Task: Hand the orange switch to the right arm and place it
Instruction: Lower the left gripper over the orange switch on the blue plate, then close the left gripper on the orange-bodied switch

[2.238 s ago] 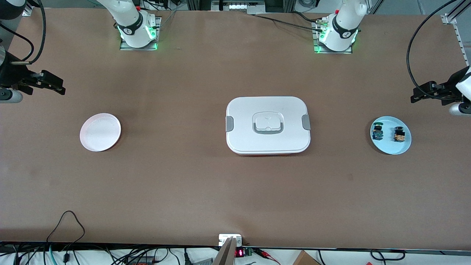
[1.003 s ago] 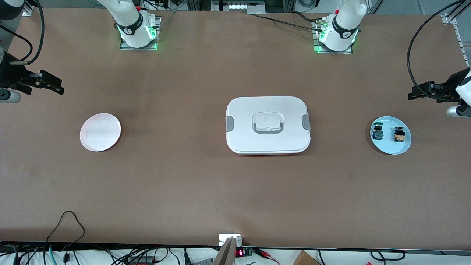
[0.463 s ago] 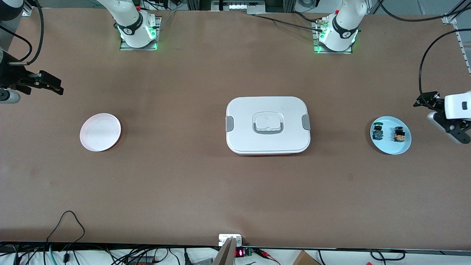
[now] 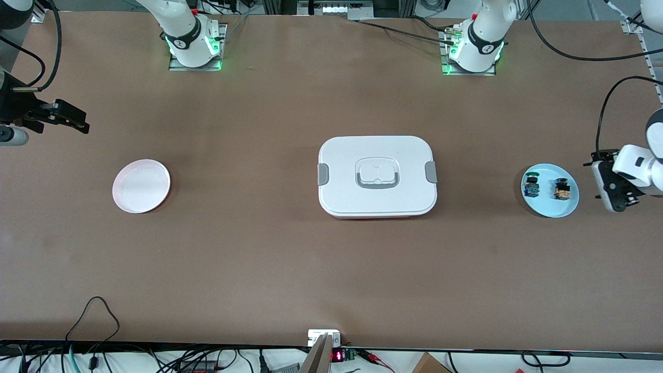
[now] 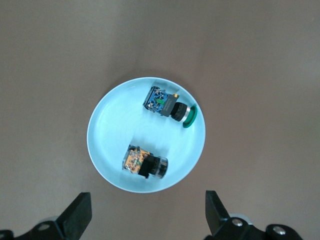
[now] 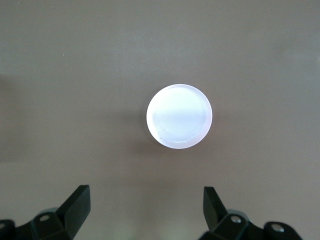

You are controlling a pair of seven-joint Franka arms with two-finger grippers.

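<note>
Orange switch (image 4: 561, 189) lies on its side in the light blue plate (image 4: 550, 209) at the left arm's end of the table, at the 3 o'clock position on the plate as the front view shows it; the blue switch with the green cap (image 4: 531, 186) lies at 9 o'clock on the same plate, apart from it. In the left wrist view the orange switch (image 5: 145, 163) shows an orange block body joined to a black cylindrical head. Judged from this, the part is light, rigid and small; the round head is likely to roll or slip between flat fingers, so the squared orange body is the better place to take hold, with the jaws across its flat sides and clear of the plate rim. The left gripper (image 4: 611, 187) hangs over the table just beside the plate, toward the table's end, and its fingers (image 5: 77, 216) stand spread wide with nothing between them. The right gripper (image 4: 65, 118) waits over the right arm's end of the table, near the white plate (image 4: 141, 186), and its fingers (image 6: 76, 202) are likewise spread and empty. A closed white container (image 4: 377, 175) sits mid-table between the two plates. The pickup has not yet begun; the left gripper needs to centre over the orange switch and descend.
</note>
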